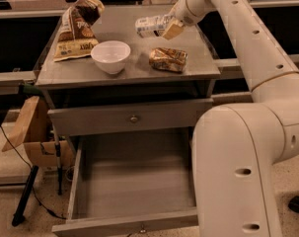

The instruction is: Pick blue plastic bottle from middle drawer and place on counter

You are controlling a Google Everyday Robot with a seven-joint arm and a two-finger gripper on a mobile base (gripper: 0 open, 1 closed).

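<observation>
Clearly I am in the placing step. The gripper point(169, 28) is clamped on one end of the blue plastic bottle point(148, 25) and holds it on its side, behind the white bowl point(111, 56) and to the right of it, over the far part of the counter point(120, 29). I cannot tell how high the bottle is over the metal, or whether it touches. Well below the bowl, the middle drawer point(134, 181) stands pulled out with only bare floor showing, so the pick looks done. Right of the bowl lies a foil snack packet point(168, 59); left of it and farther back, a brown bag point(77, 29). Next I would lower onto the bare patch behind the bowl, clear of the packet, then release gently, since a bottle on its side may roll.
</observation>
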